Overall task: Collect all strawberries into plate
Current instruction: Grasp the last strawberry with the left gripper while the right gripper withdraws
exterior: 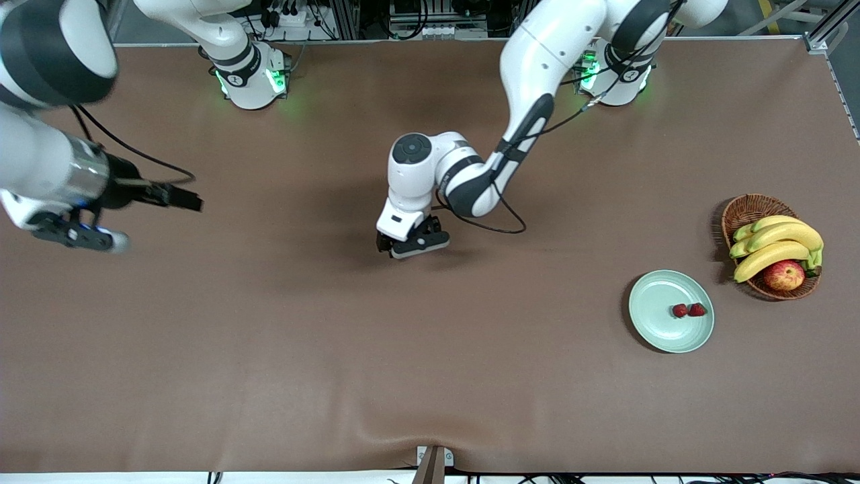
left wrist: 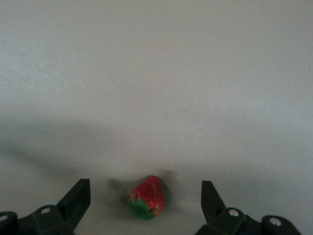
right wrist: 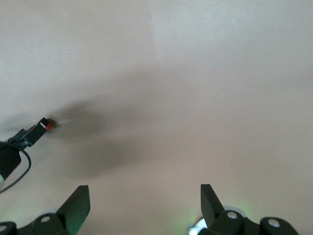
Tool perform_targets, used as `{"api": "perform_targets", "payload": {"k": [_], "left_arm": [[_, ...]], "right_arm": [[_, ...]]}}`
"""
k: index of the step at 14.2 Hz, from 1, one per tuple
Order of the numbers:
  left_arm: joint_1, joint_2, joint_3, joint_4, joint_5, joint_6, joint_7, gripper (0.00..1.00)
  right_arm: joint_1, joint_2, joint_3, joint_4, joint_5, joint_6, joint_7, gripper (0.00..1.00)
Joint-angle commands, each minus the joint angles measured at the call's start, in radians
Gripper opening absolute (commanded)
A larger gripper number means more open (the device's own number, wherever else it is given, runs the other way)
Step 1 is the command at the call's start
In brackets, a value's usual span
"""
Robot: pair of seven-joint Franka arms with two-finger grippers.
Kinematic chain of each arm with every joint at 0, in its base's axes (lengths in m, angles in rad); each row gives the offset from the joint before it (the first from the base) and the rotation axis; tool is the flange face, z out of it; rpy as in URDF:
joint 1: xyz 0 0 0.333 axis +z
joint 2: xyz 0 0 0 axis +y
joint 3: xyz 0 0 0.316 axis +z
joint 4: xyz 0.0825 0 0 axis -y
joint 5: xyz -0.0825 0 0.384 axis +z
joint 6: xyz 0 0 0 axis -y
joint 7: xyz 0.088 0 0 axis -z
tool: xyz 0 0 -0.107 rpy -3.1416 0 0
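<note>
Loose berry: you have one small dark-red conical strawberry (left wrist: pixel 146 198) lying on the brown bench (exterior: pixel 269 349), between the spread fingers of your left hand (exterior: pixel 411 245).
Berries placed: two more dark-red strawberries (exterior: pixel 689 310) touch each other on the round pale mint-green plate (exterior: pixel 655 323), well apart from that hand, toward the left arm's end.
Left hand: wide open, low over the mid-bench, gripping nothing.
Right hand (exterior: pixel 178 197): on the move; fingers spread, empty, over its own end.
Beside the plate: brown wicker basket (exterior: pixel 746 210) with yellow bananas (exterior: pixel 772 245) and a red-yellow apple (exterior: pixel 784 275).
</note>
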Motion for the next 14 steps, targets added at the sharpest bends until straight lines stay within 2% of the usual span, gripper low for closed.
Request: {"api": "perform_targets", "payload": {"k": [1,7,8,9,14], "left_arm": [[-0.033,0.043,0.044,0.033,0.013,0.021,0.038,1.00],[-0.034,0.043,0.042,0.033,0.036,0.021,0.039,1.00],[-0.034,0.043,0.041,0.033,0.034,0.021,0.036,0.97],[-0.034,0.043,0.041,0.033,0.034,0.021,0.033,0.93],[-0.048,0.043,0.038,0.029,0.033,0.020,0.027,0.92]], "right_arm": [[-0.081,-0.044,0.022,0.016,-0.027,-0.064,-0.102,1.00],[-0.175,-0.073,0.022,0.036,-0.151,-0.092,-0.355,1.00],[-0.187,-0.076,0.022,0.036,-0.164,-0.092,-0.383,1.00],[-0.199,-0.079,0.022,0.036,-0.162,-0.092,-0.386,1.00],[-0.208,-0.079,0.023,0.035,-0.158,-0.090,-0.387,1.00]]}}
